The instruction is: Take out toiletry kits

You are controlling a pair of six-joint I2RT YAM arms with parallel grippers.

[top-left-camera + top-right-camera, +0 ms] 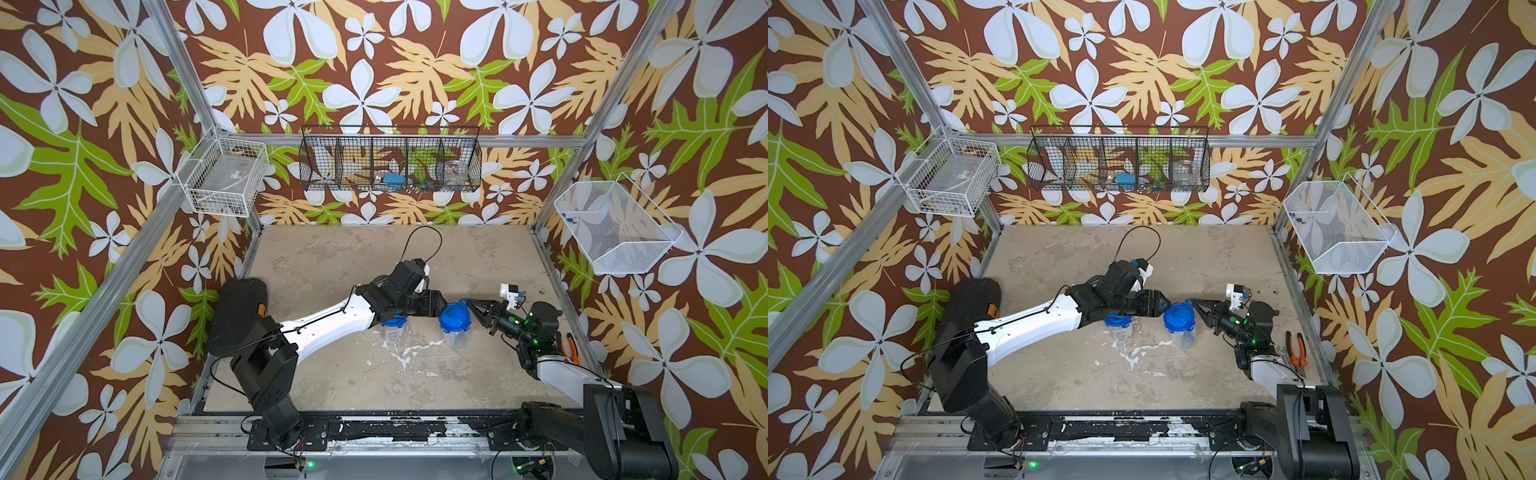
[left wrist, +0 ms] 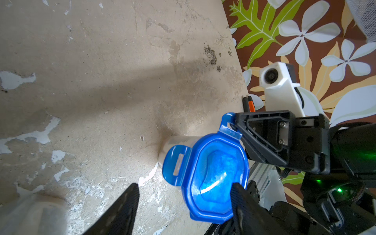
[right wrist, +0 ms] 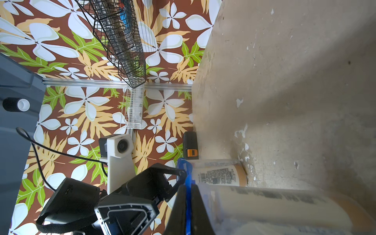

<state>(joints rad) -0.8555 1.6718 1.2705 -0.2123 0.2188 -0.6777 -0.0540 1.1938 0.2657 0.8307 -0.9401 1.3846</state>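
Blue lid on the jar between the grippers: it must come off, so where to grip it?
Pinch a side tab edge-on from beside the jar: the tabs jut past the rim as thin flaps, while the blue lid is broad. The right gripper grips one so.

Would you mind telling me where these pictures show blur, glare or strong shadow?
Right wrist view: the near jar is blurred, its label unreadable; the far jar is sharper. Left wrist view: a white glare streak on the blue lid, a broad shadow across the table.

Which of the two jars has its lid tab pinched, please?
The jar beside the right gripper, which pinches its tab; the other jar sits half hidden under the left arm.
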